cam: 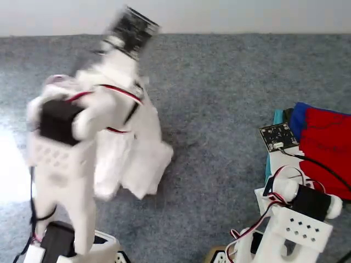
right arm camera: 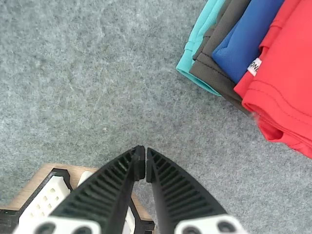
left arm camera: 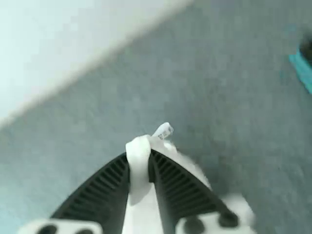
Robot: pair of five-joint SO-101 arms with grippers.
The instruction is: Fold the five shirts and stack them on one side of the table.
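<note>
The left gripper (left arm camera: 140, 152) was clenched on a fold of the white shirt (cam: 137, 164), a pinch the high view blurred. There the shirt hung at 9 o'clock of the desk (cam: 219, 98). The right gripper (right arm camera: 142, 156) sat closed and empty. The folded stack (right arm camera: 243, 53) lay at 3 o'clock, its teal, dark, blue and red layers plain from the wrist.

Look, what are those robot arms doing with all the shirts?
They are folding shirts. The left hand is shut on a white shirt over the grey table. The right hand is shut with nothing in it, near a stack of folded shirts: teal, dark grey, blue and red on top. Four look done; the white one is left.
</note>
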